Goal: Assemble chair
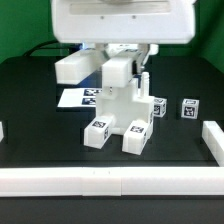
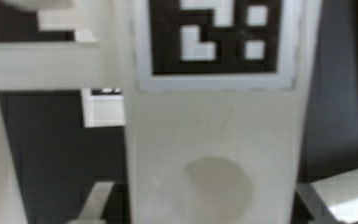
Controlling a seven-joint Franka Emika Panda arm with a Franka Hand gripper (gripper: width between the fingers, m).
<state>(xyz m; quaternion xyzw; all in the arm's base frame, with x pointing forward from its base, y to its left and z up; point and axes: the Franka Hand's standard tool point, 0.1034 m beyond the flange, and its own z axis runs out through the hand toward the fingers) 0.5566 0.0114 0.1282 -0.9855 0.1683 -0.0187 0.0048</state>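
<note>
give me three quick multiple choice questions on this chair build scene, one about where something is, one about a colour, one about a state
1. Where does the small loose tagged block lie relative to the chair?
A. on the exterior view's left of it
B. on the exterior view's right of it
C. on top of it

2. What colour is the table?
A. black
B. white
C. brown

3. How is the marker board placed?
A. lying flat on the table
B. propped upright against a rail
C. lifted off the table

Answers:
1 B: the block sits apart from the chair, on the exterior view's right of it.
2 A: the bare surface around the parts is black.
3 A: the sheet lies flat behind the chair, partly hidden by it.
</note>
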